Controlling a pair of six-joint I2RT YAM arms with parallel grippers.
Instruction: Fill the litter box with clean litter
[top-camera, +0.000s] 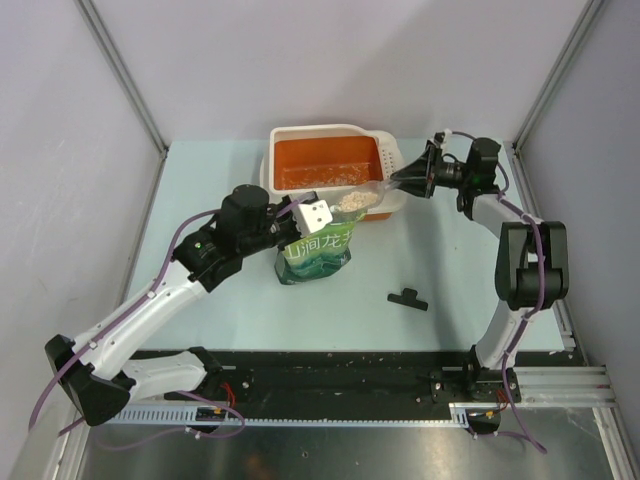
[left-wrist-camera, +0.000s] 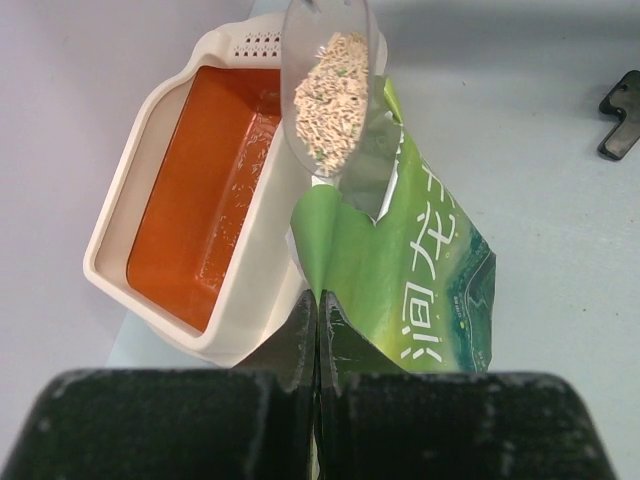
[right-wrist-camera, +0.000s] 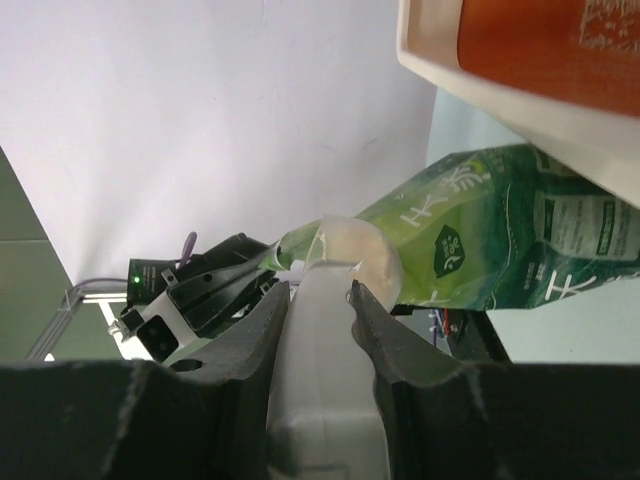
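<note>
The litter box (top-camera: 268, 165), orange inside with a cream rim, stands at the back of the table. In front of it a green pouch (top-camera: 318, 252) stands upright, and my left gripper (top-camera: 300, 222) is shut on its torn top edge (left-wrist-camera: 318, 225). My right gripper (top-camera: 405, 180) is shut on the handle (right-wrist-camera: 325, 380) of a clear scoop. The scoop's bowl (left-wrist-camera: 330, 90) is heaped with clean litter (top-camera: 350, 200). It hangs just above the pouch's mouth, beside the box's near rim (left-wrist-camera: 130, 190). The right wrist view shows the bowl (right-wrist-camera: 360, 255) from behind.
A small black clip (top-camera: 406, 298) lies on the table to the right of the pouch, and also shows as the black clip (left-wrist-camera: 622, 115) in the left wrist view. Grey walls close in the left, back and right sides. A black rail runs along the near edge.
</note>
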